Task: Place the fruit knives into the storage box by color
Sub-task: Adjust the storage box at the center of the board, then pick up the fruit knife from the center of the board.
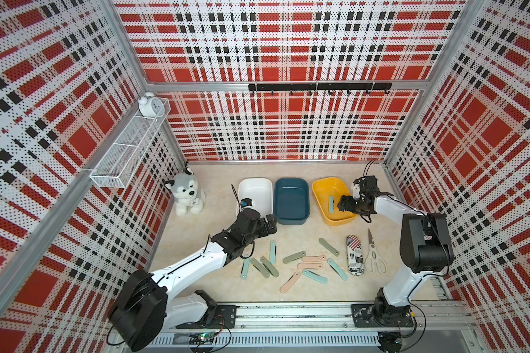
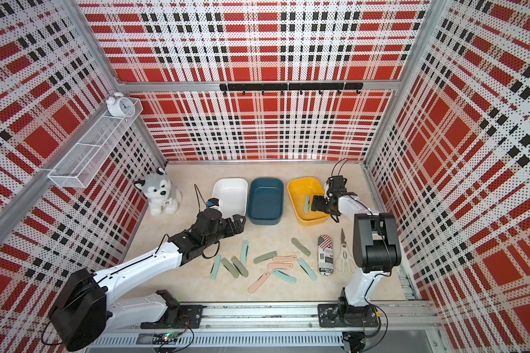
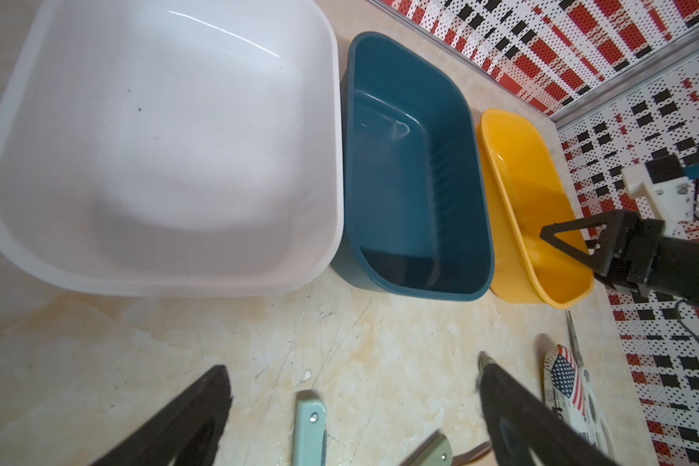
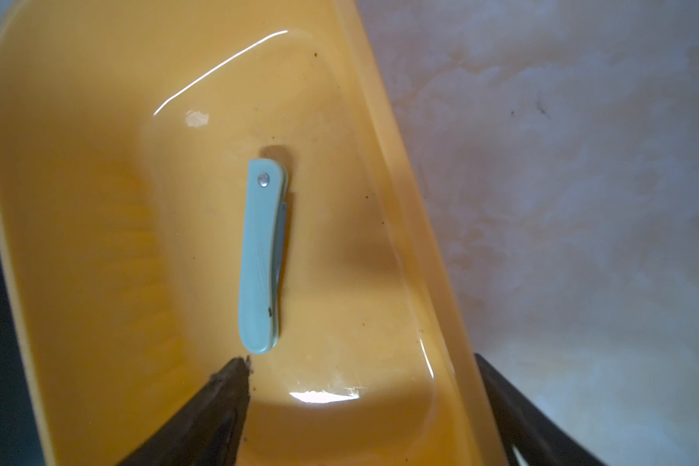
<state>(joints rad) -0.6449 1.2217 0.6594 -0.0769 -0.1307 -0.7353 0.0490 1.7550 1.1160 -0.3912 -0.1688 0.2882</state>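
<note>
Three storage boxes stand in a row: white (image 1: pixel 254 183), dark teal (image 1: pixel 291 182) and yellow (image 1: pixel 326 181). One light teal fruit knife (image 4: pixel 259 258) lies flat on the yellow box's floor (image 4: pixel 97 242). My right gripper (image 4: pixel 358 359) hangs open over that box, near the knife's end, holding nothing. Several pink, sage and teal fruit knives (image 1: pixel 294 257) lie scattered on the table nearer the front. My left gripper (image 3: pixel 352 363) is open and empty above the table in front of the white box (image 3: pixel 158 161), with a teal knife (image 3: pixel 309 427) just below it.
A white printed pouch (image 1: pixel 355 255) and metal scissors (image 1: pixel 374 256) lie right of the knives, beside the right arm. A plush husky (image 1: pixel 185 194) sits at the back left. A wire shelf (image 1: pixel 126 152) with a clock hangs on the left wall.
</note>
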